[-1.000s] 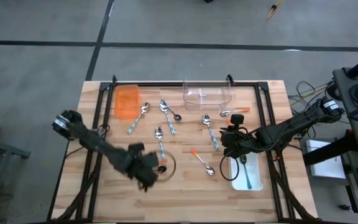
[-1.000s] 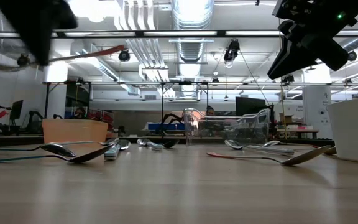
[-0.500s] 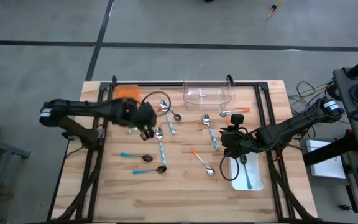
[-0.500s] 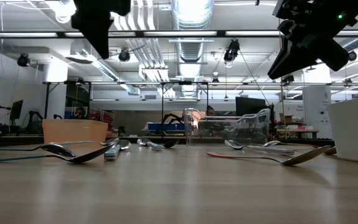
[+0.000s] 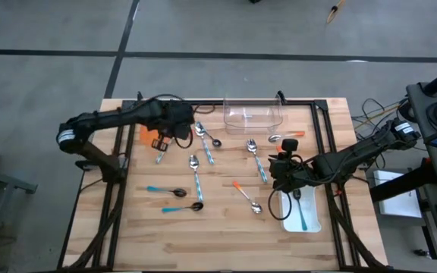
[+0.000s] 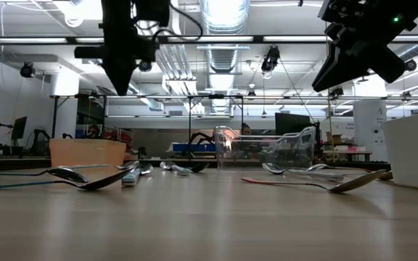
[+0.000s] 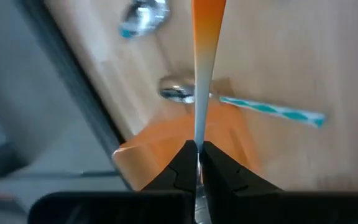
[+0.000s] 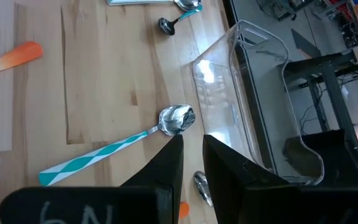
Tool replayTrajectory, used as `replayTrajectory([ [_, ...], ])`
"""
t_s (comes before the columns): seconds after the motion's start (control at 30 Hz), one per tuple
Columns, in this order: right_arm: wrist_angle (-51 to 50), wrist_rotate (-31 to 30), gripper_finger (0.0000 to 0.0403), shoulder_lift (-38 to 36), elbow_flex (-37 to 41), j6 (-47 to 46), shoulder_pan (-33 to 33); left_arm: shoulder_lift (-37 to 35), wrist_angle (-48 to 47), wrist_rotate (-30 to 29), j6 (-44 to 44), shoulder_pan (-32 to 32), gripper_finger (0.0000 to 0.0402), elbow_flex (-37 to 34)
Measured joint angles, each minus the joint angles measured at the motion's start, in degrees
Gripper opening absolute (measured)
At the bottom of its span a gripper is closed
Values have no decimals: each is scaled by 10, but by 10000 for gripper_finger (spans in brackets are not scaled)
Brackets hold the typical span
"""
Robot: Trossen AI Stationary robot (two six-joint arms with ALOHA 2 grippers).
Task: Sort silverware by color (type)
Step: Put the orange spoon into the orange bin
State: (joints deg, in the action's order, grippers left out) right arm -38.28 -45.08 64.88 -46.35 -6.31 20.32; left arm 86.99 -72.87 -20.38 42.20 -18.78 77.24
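Note:
My left gripper (image 5: 174,130) hangs above the orange tray (image 5: 144,133) at the table's far left, shut on an orange-handled spoon (image 7: 204,56). My right gripper (image 5: 281,182) waits above the table's right part, beside the white tray (image 5: 313,224), its fingers a narrow gap apart and holding nothing. A teal spoon (image 5: 302,212) lies in the white tray. Several teal-handled spoons (image 5: 196,178) and two orange-handled ones (image 5: 245,197) lie flat on the wood. My left gripper pinches the spoon's handle at its pale part (image 7: 198,127) between the two fingertips. The handle runs on past the fingertips, away from the fingers, to its orange free end (image 7: 209,15). The spoon is lifted clear, above the orange tray (image 7: 160,155); its bowl is hidden.
A clear tray (image 5: 253,115) stands at the far edge, middle. A teal striped spoon (image 7: 266,111) lies just beside the orange tray. Black rails run along the table's left, right and far edges. Bare wood lies along the near edge (image 5: 218,243).
My left gripper, shut on the orange spoon, has swung from the table's near left part toward the far edge and now hangs over the orange tray. Two teal spoons that the arm covered now show on the near left wood.

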Motion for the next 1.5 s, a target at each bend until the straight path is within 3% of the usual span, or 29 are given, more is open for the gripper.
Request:
replayTrajectory([
  [0.4, -1, 0, 52, 0, 0, -18, 0, 9, -9, 7, 384, -130, 0, -35],
  [0.63, 0, 0, 52, 0, 0, -22, 0, 19, -1, -2, 548, -198, 0, -36],
  [0.97, 0, 0, 52, 0, 0, -21, -2, 48, 35, 0, 642, -267, 0, -36],
  [1.5, 0, 0, 52, 0, 8, -21, -28, 119, 45, 26, 643, -310, 0, -36],
])
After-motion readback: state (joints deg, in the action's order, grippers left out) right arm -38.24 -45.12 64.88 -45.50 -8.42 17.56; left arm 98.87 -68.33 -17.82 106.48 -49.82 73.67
